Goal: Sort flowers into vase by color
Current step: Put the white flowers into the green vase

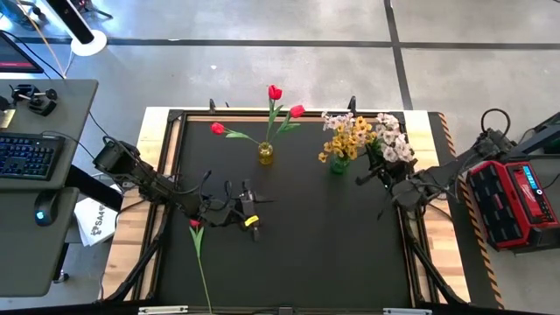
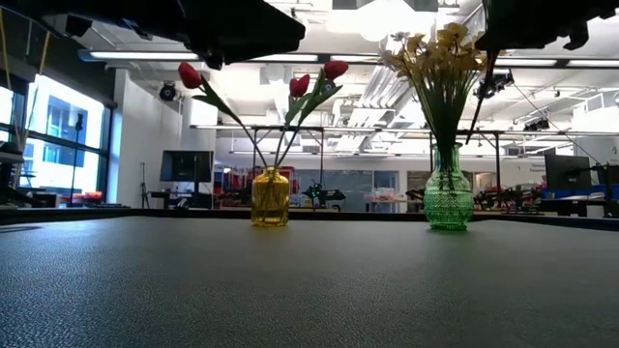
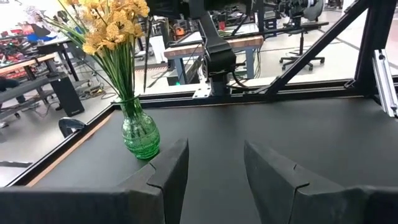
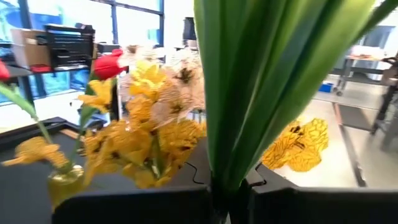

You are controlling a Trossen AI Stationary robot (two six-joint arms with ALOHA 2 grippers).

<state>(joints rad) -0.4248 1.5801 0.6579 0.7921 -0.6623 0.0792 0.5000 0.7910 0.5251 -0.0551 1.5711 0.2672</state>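
A yellow vase [image 1: 265, 155] [image 2: 270, 197] holds three red tulips [image 1: 275, 92]. A green vase [image 1: 339, 164] [image 2: 448, 201] holds yellow blossom sprays [image 1: 343, 140]. One red tulip [image 1: 196, 225] lies flat on the mat, its stem running toward the near edge. My left gripper [image 1: 250, 215] [image 3: 215, 169] hovers open just right of that tulip's head. My right gripper [image 1: 378, 177] [image 4: 229, 198] is beside the green vase, on its right, shut on a white blossom spray [image 1: 395, 143]. My right gripper pinches the white spray's green stems and leaves [image 4: 227, 168] between its two fingers [image 4: 134, 205]. The leaves rise from the fingers and fill its wrist view. In the high view the blossoms stand on the far side of the gripper, close to the yellow sprays.
A raised black frame [image 1: 175, 131] edges the mat. A desk with a keyboard [image 1: 26, 156] stands left of the table and a red unit [image 1: 512, 201] right of it. The mat's middle and near-right part [image 1: 332, 254] lie bare.
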